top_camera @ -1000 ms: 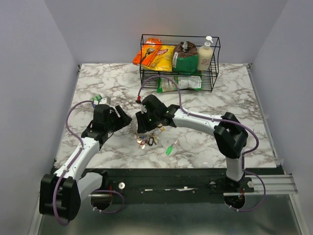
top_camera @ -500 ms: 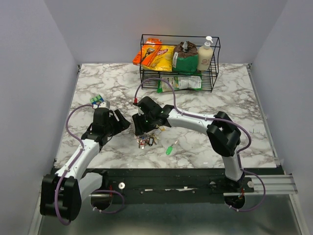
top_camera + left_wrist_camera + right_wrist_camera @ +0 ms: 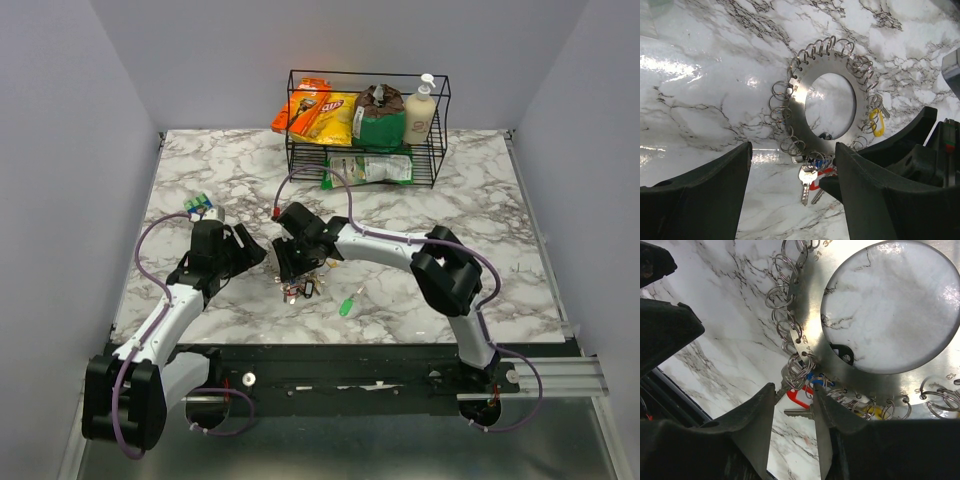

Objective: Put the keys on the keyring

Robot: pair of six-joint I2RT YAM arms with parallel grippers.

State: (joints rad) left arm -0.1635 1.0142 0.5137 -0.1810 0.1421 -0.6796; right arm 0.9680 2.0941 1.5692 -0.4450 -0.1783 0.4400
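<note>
The keyring (image 3: 799,100) is a flat silvery metal ring edged with many small wire loops, lying on the marble. A silver key (image 3: 806,182), a red tag (image 3: 821,176), a blue head (image 3: 816,164) and a yellow tag (image 3: 876,122) hang on its loops. My left gripper (image 3: 792,200) is open, low over the table just short of these keys. My right gripper (image 3: 793,392) is partly open, and its fingers (image 3: 752,422) straddle the red tag (image 3: 799,399) and a silver key (image 3: 799,413) at the keyring's (image 3: 812,305) edge. A loose green key (image 3: 347,303) lies to the right.
A black wire rack (image 3: 368,130) with snack bags and a soap bottle stands at the back. Both grippers (image 3: 240,255) (image 3: 290,262) meet close together at the key cluster (image 3: 300,290). The table's front edge (image 3: 340,345) is near.
My right gripper has moved lower over the keyring. My left gripper has barely moved.
</note>
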